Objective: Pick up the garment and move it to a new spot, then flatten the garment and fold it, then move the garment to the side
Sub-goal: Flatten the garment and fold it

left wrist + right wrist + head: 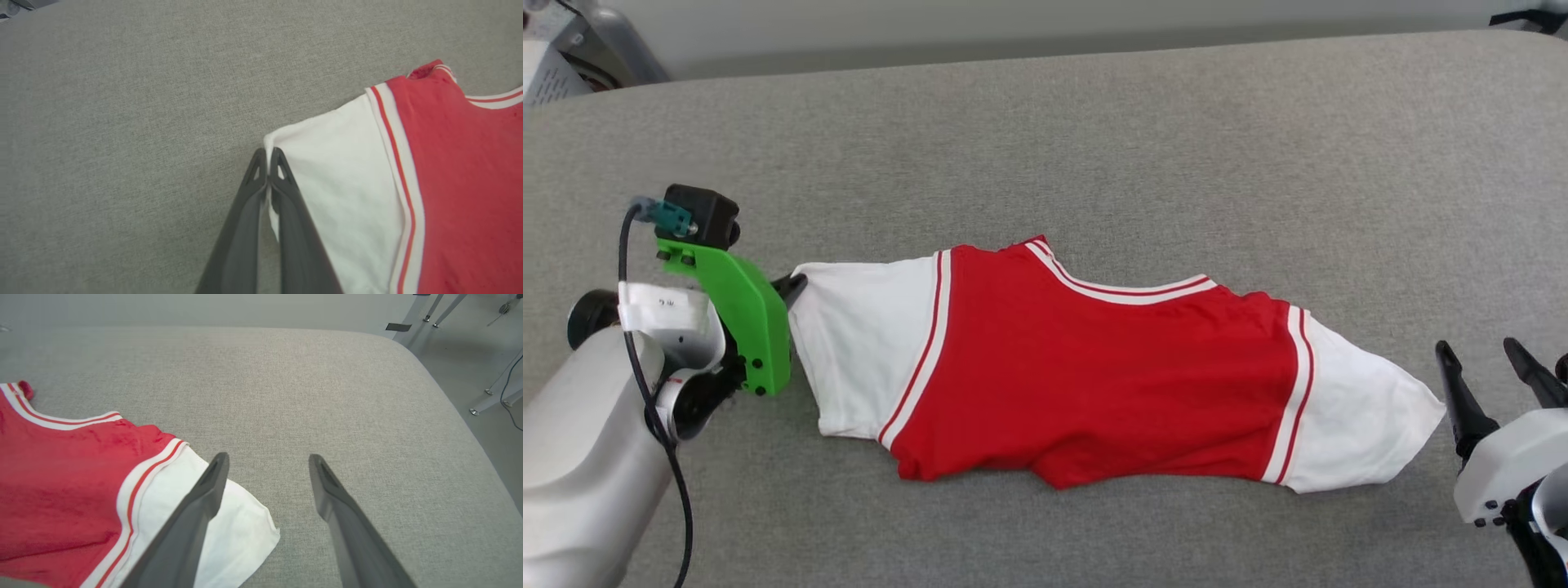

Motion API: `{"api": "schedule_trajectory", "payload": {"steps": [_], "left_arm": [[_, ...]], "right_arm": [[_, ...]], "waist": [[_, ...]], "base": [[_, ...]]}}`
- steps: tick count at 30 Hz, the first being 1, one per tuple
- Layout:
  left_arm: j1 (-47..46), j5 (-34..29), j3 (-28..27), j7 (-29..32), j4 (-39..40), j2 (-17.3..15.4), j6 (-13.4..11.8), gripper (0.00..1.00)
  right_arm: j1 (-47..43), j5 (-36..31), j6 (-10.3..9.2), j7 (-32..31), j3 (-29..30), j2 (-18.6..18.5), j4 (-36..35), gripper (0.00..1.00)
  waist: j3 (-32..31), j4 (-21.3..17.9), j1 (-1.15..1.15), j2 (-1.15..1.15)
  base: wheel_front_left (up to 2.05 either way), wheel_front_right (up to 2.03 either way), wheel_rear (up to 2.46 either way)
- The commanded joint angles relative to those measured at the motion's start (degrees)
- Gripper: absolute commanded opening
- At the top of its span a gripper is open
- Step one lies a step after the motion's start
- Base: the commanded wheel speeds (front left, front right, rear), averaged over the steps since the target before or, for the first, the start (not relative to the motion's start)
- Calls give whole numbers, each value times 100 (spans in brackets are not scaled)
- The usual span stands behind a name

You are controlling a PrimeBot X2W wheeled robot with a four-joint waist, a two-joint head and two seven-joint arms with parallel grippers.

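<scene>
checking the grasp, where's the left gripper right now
At the head view's left, the left gripper is shut on the far corner of the white sleeve of the garment.

Left fingers (pixel 245 228) tight together, tip to tip; right fingers (pixel 196 514) wide apart, tips free.

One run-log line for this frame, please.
left gripper: jaws shut on white sleeve corner of garment | right gripper: jaws open, beside other sleeve, holding nothing | garment: lying rumpled on grey padded surface
</scene>
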State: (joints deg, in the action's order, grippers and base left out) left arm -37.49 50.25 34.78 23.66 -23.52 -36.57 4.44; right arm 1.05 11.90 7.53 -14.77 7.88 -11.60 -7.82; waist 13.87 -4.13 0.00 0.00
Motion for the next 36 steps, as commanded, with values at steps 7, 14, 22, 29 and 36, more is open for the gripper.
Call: {"api": "schedule_trajectory", "payload": {"steps": [7,14,22,29,36], "left_arm": [[1036,217,-190,131,1849,-510,-860,0],[1757,175,-230,176,3449,-705,-1615,0],[1946,43,-142,210,4214,-714,-1898,0],[1881,22,-112,247,4352,-686,-1915,0],[1902,85,-115,224,4273,-644,-1907,0]], "right_arm": [[-115,379,-4,-1839,117,-447,-9,100],[192,381,-4,-3014,326,-626,109,100],[471,258,-4,-3447,212,-740,614,100],[550,258,-4,-3393,-131,-792,1140,100],[561,433,-4,-3136,-445,-959,1478,0]], "waist": [[-286,461,0,0],[-113,660,0,0],[172,878,0,0],[279,997,0,0],[157,993,0,0]], "base": [[0,0,0],[0,0,0],[0,0,0],[0,0,0],[0,0,0]]}}
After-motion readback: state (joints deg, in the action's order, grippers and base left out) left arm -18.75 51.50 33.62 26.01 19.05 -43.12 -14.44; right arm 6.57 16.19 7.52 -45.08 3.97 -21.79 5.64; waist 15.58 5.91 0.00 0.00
